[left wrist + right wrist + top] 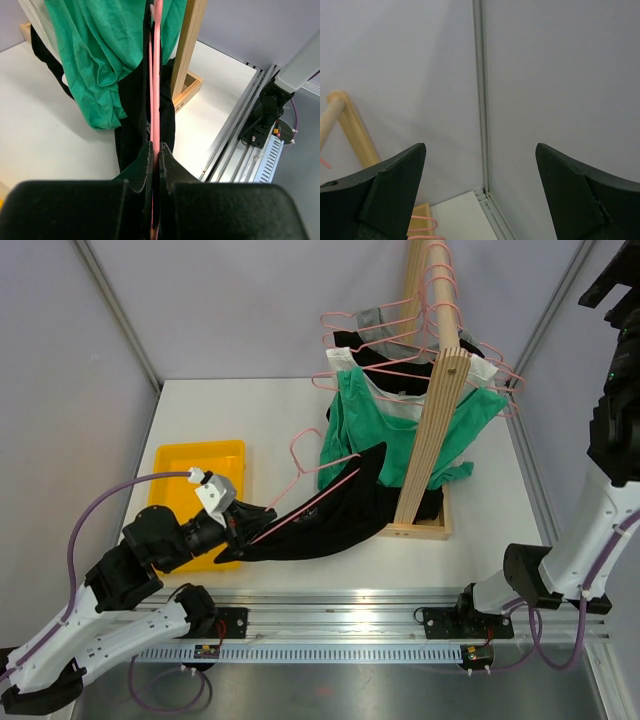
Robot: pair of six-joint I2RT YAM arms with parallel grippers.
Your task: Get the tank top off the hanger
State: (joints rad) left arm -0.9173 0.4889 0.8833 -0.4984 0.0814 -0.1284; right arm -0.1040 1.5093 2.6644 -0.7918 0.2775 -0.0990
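From above, the left gripper [236,538] is clamped on a pink hanger [300,507] carrying the black tank top [330,525], which is stretched over the surface's [270,410] near middle between the wooden rack [435,430] and the yellow tray [200,448] at the left edge, its near corner under the wrist. The left wrist view shows the jaws pinched shut on the hanger, with a green top [100,65] behind. In the right wrist view the right gripper [480,150] gapes wide before a grey wall [570,75].
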